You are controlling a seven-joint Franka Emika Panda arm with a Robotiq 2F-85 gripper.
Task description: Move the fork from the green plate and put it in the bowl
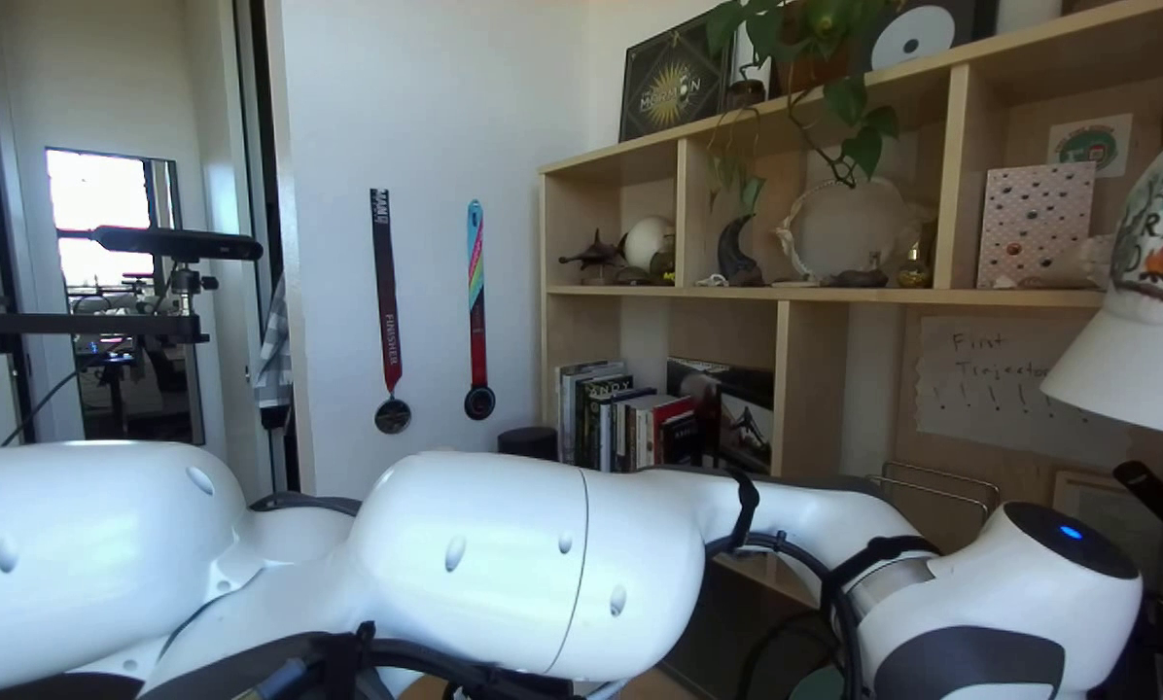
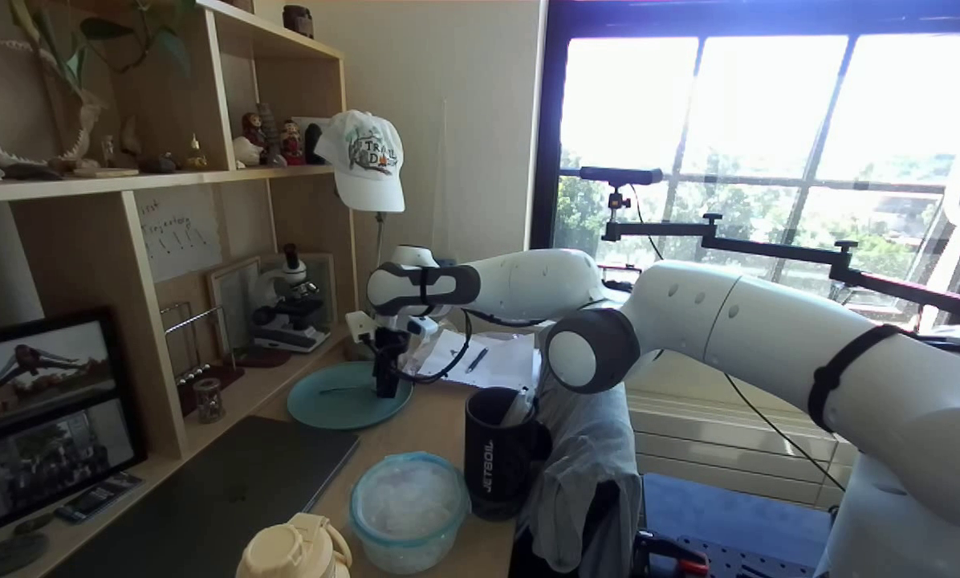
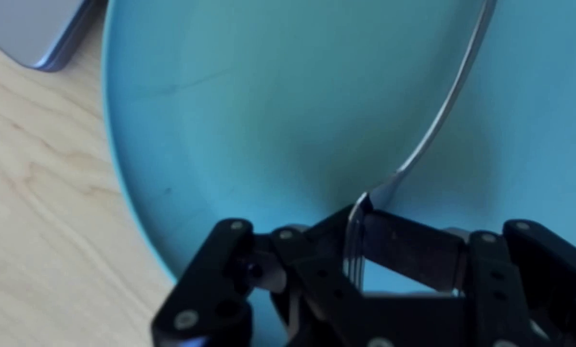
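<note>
In an exterior view the round teal green plate [image 2: 331, 411] lies flat on the desk below my gripper [image 2: 386, 392]. The silver fork [image 3: 442, 113] rests over that plate, its thin handle running to the top right of the wrist view. Its tined head is pinched upright between the fingertips [image 3: 413, 236], so my gripper [image 3: 362, 217] is shut on the fork's head. Part of the tines is hidden behind a finger. The bowl [image 2: 406, 542], round and translucent with a teal rim, stands nearer that exterior camera, apart from the plate.
Beside the bowl are a tall black mug [image 2: 500, 457] and a cream bottle [image 2: 291, 550]. A dark closed laptop [image 2: 215, 490] lies along the desk near the plate. Papers with a pen [image 2: 477, 360] are behind the arm. A shelf with a microscope [image 2: 287, 301] borders the desk.
</note>
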